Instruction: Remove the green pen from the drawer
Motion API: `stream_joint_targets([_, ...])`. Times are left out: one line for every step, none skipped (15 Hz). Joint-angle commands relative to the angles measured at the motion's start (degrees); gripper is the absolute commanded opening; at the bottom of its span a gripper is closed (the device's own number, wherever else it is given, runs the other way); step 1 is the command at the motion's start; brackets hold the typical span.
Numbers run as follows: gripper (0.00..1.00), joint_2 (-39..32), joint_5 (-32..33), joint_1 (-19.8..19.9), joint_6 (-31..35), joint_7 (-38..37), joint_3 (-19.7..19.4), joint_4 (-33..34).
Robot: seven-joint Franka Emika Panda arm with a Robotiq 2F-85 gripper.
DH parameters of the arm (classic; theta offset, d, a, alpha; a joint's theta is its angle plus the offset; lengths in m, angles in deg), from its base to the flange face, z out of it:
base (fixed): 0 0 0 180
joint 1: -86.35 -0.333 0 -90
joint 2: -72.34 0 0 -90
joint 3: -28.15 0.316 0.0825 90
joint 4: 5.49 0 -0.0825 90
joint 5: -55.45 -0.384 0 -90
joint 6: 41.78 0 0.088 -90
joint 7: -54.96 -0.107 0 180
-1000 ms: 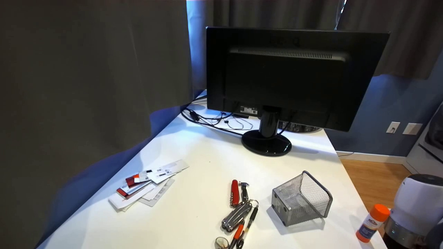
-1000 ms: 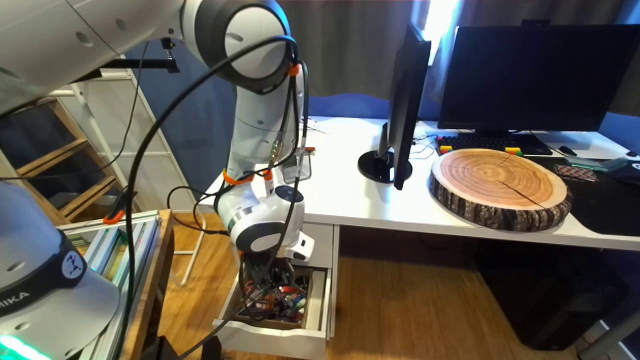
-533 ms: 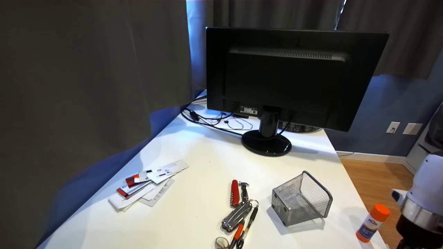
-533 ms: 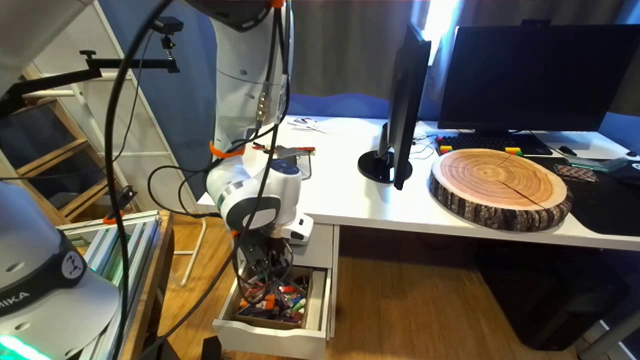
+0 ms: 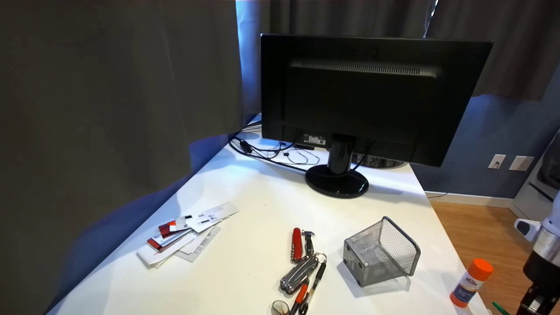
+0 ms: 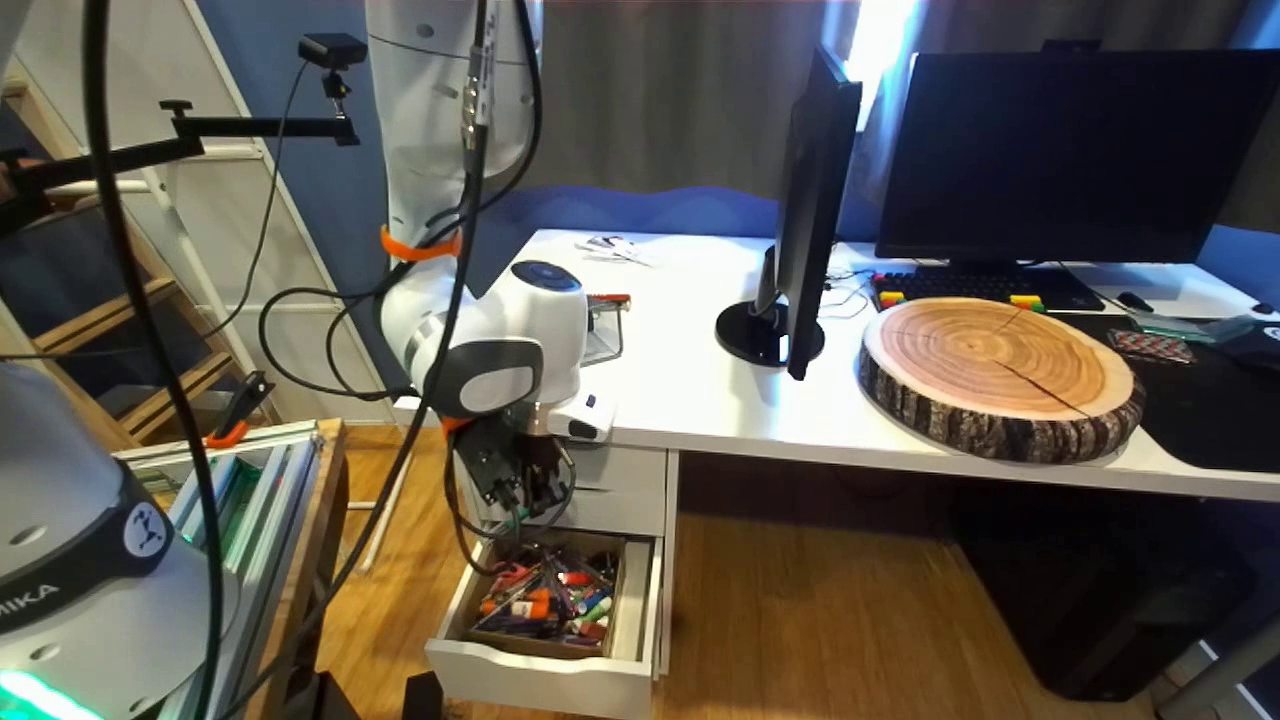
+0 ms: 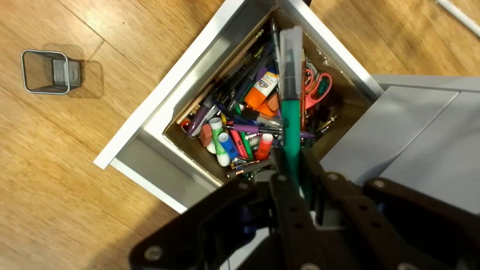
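The green pen, with a clear cap, is gripped between the fingers of my gripper in the wrist view. Its capped end points away from the fingers; the other end is hidden between them. The drawer is a white desk drawer, pulled open, its front rim showing in the wrist view. A cardboard box inside it is full of pens and markers. In an exterior view my gripper hangs above the back of the open drawer. A green tip of the pen shows at the bottom right in an exterior view.
Shut drawers and the desk edge stand beside the gripper. A mesh box and an orange-capped glue stick are on the desk. Another mesh cup appears on the floor. A cable hangs along the arm.
My gripper has risen out of the drawer's contents with the green pen in it. The arm has moved up in an exterior view, and the pen's tip has come into sight.
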Motion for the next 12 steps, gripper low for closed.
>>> stream_joint_targets([0.12, 0.2, -0.2, 0.0, -0.1, 0.2, 0.1, -0.2])
stream_joint_targets([0.12, 0.2, -0.2, 0.0, -0.1, 0.2, 0.1, -0.2])
stream_joint_targets([0.12, 0.2, -0.2, 0.0, -0.1, 0.2, 0.1, -0.2])
stream_joint_targets([0.03, 0.2, -0.2, 0.0, -0.1, 0.2, 0.1, -0.2])
stream_joint_targets([0.03, 1.1, -0.3, -1.0, -0.2, 0.0, -0.7, -0.4])
stream_joint_targets([0.03, 2.4, -0.4, -2.4, -0.6, -0.2, -1.7, -0.8])
stream_joint_targets([0.03, 4.0, -0.6, -4.6, -1.6, -0.7, -3.4, -1.2])
stream_joint_targets([0.03, 5.1, -0.7, -6.1, -1.9, -0.9, -4.8, -1.5])
stream_joint_targets([0.03, 6.8, -0.7, -8.1, -2.4, -1.1, -6.6, -2.0])
stream_joint_targets([0.03, 7.9, -0.7, -9.9, -3.0, -1.3, -8.0, -2.3])
stream_joint_targets([0.03, 9.3, -0.4, -11.4, -3.5, -1.3, -9.5, -2.6])
stream_joint_targets([0.03, 10.7, -0.2, -12.7, -4.4, -1.5, -10.5, -2.7])
